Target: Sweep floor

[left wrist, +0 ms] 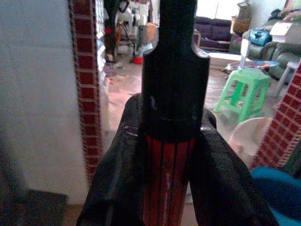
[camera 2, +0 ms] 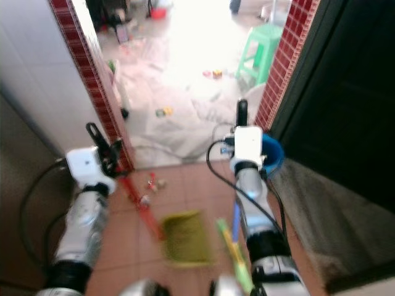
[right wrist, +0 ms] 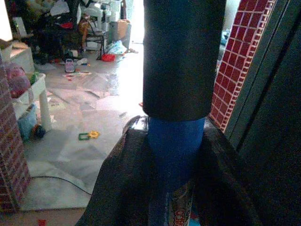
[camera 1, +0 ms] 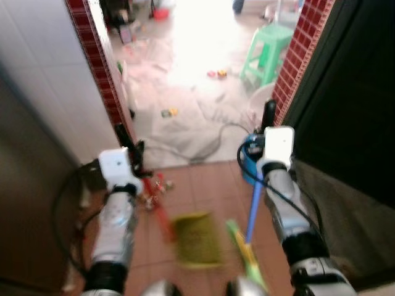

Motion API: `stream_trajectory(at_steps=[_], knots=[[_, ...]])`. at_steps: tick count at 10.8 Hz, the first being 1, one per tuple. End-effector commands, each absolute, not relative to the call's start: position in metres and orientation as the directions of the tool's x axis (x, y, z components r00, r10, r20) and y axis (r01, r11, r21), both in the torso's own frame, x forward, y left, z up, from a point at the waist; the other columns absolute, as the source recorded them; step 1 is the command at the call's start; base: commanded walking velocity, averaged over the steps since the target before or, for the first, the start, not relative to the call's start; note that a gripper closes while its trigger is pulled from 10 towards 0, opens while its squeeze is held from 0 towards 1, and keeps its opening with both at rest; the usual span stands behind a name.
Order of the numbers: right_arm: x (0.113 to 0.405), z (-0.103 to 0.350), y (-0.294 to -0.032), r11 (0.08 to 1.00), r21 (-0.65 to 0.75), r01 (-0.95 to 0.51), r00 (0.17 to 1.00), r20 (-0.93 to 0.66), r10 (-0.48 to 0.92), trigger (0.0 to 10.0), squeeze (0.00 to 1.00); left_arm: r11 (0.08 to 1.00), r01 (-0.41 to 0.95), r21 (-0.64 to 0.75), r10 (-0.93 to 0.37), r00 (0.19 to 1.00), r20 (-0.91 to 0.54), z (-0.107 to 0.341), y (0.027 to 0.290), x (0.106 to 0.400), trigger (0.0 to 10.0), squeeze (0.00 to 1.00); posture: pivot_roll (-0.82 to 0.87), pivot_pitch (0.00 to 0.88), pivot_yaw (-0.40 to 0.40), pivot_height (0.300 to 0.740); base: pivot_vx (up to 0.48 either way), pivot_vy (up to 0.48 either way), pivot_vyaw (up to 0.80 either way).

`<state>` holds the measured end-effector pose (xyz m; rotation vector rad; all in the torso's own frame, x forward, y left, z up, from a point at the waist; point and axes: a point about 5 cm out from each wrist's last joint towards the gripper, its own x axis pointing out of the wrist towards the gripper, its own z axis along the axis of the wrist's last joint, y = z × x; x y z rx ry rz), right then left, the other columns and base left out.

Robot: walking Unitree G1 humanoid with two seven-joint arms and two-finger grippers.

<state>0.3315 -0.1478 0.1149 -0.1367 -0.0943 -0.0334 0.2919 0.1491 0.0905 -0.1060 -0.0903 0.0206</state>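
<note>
My left gripper [camera 1: 131, 148] is shut on the red ribbed handle [left wrist: 167, 174] of a dustpan, which ends in a black cap. The yellow-green dustpan [camera 1: 197, 239] rests on the terracotta floor tiles between my arms. My right gripper [camera 1: 268, 123] is shut on the blue handle [right wrist: 175, 155] of a broom, just below its black grip. The blue shaft [camera 1: 253, 206] slants down to a green broom head [camera 1: 247, 254] beside the pan. Small bits of litter [camera 1: 158, 187] lie on the tiles ahead of the pan, near the left brick pillar.
A doorway between two red brick pillars [camera 1: 102, 68] [camera 1: 296, 58] opens onto a bright room with crumpled sheeting, small toys [camera 1: 169, 112], a grey cable [camera 1: 210, 145] and a green stool [camera 1: 268, 48]. A blue bucket [camera 1: 249, 161] stands by the right pillar. A dark door [camera 1: 352, 98] is on my right.
</note>
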Motion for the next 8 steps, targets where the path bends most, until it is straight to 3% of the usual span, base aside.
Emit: stream_trajectory(at_steps=[1,3,5,8], knots=[[0.332,0.119,-0.157,0.987,-0.150,0.059,0.993,0.114,-0.042,10.0,0.00,0.990,0.004,-0.139,0.013,0.993,0.121,0.101,0.140,0.296,10.0,0.00,-0.10,0.000,0.055,0.740,0.000,0.480,0.00],[0.331,0.117,-0.157,0.987,-0.154,0.053,0.993,0.112,-0.035,10.0,0.00,0.990,0.002,-0.143,0.017,0.991,0.130,0.100,0.138,0.293,10.0,0.00,-0.11,0.000,0.055,0.740,0.000,0.480,0.00],[0.330,0.117,-0.157,0.986,-0.160,0.041,0.994,0.110,-0.024,10.0,0.00,0.998,-0.022,-0.056,0.031,0.988,0.154,0.104,0.141,0.291,10.0,0.00,-0.12,0.000,0.045,0.740,0.000,0.000,0.00],[0.328,0.118,-0.153,0.982,-0.190,-0.009,0.992,0.125,0.034,10.0,0.00,0.997,-0.012,-0.081,0.026,0.984,0.179,0.118,0.143,0.303,10.0,0.00,-0.12,0.000,0.042,0.740,0.000,0.000,0.76]])
